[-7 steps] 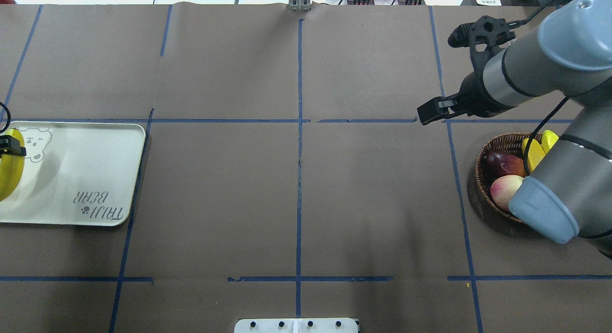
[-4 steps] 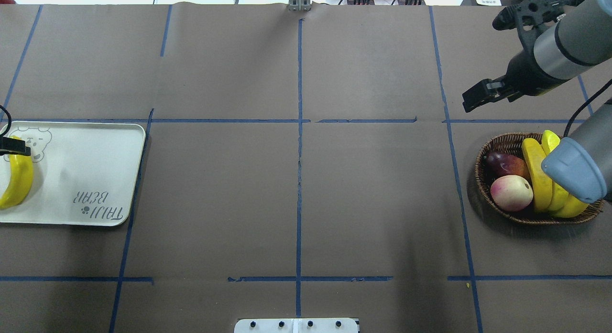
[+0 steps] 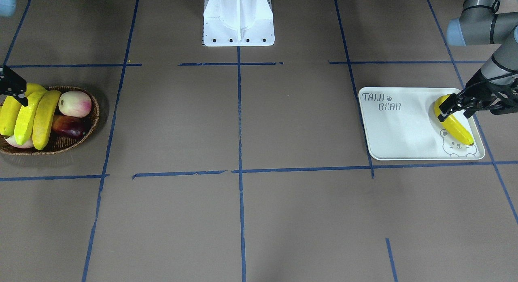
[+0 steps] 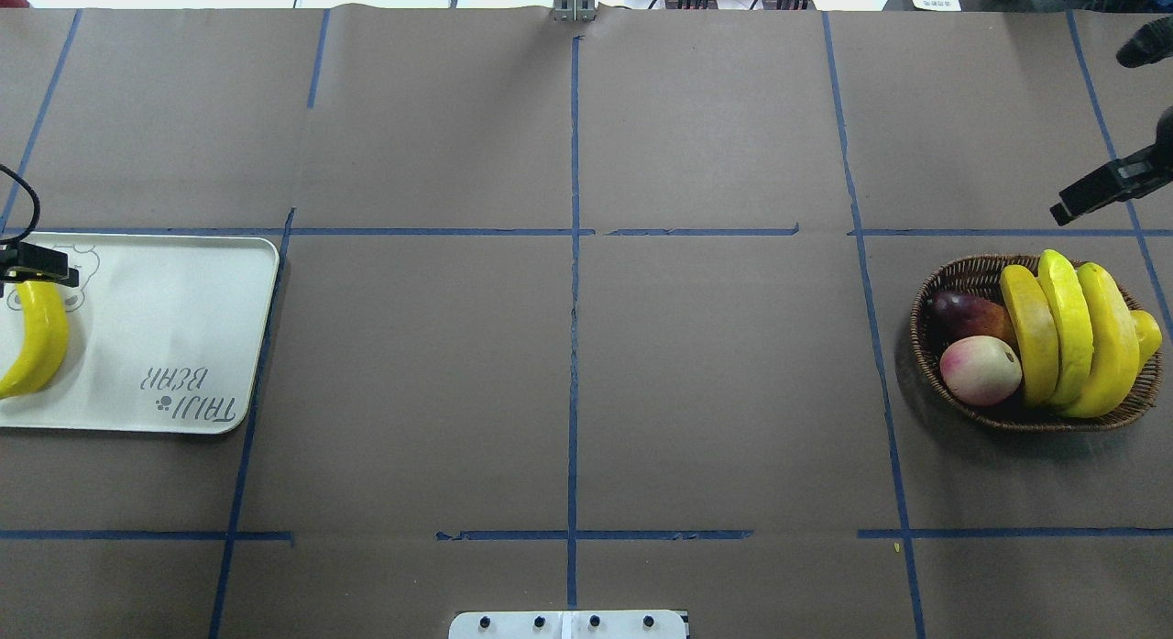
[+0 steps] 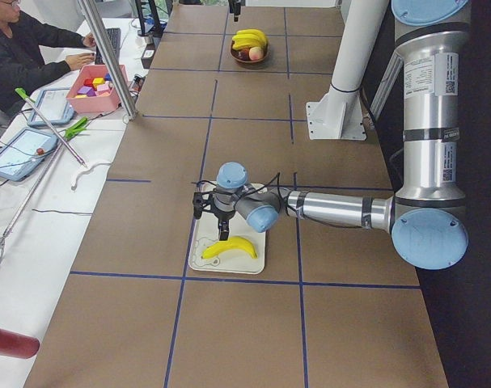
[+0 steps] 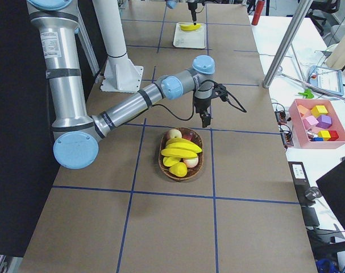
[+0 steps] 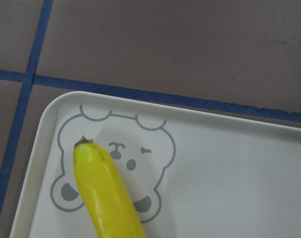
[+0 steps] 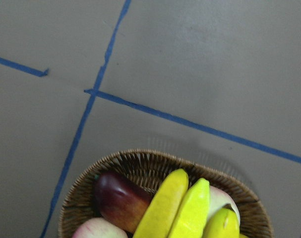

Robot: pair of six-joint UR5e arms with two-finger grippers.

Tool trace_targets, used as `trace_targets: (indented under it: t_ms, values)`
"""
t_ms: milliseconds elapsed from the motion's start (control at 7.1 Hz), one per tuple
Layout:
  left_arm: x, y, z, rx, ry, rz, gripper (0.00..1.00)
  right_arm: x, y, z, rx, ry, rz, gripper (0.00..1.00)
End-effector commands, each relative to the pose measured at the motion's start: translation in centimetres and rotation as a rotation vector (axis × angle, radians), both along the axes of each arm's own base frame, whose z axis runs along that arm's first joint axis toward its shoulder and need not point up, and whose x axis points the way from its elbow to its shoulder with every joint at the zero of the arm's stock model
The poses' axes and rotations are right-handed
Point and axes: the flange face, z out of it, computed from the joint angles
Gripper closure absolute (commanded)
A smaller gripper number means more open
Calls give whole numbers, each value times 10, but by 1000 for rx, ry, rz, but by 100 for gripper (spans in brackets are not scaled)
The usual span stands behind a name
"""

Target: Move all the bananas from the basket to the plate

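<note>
on my feed the counter (image 4: 715, 391) is brown paper squared off by blue tape lines (image 4: 574, 346). a pink-and-cream round fruit (image 4: 981, 370) lies touching a dark purple-red fruit (image 4: 967, 313). a white bolted plate (image 3: 238, 19) sits midway along one long edge. beside the counter, a person in black (image 5: 23, 52) sits near a tablet (image 5: 23, 152) and a pink box (image 6: 324, 143) of coloured blocks (image 6: 319, 119).

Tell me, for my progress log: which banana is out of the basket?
The banana on the plate, at the left gripper; three others lie in the basket.
</note>
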Motion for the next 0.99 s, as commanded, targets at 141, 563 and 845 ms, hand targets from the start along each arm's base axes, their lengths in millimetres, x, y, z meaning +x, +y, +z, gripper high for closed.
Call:
trace_targets:
  t_ms: [141,563,845]
  values:
    - [0,-2,-19,2,8,-3,0,31,72,67,-209,-121,171,1]
    - [0,-2,-24,7,13,-6,0,21,118,123,-227,-201,240,0]
    - [0,-2,-25,5,15,-9,0,-14,121,140,-222,-131,183,1]
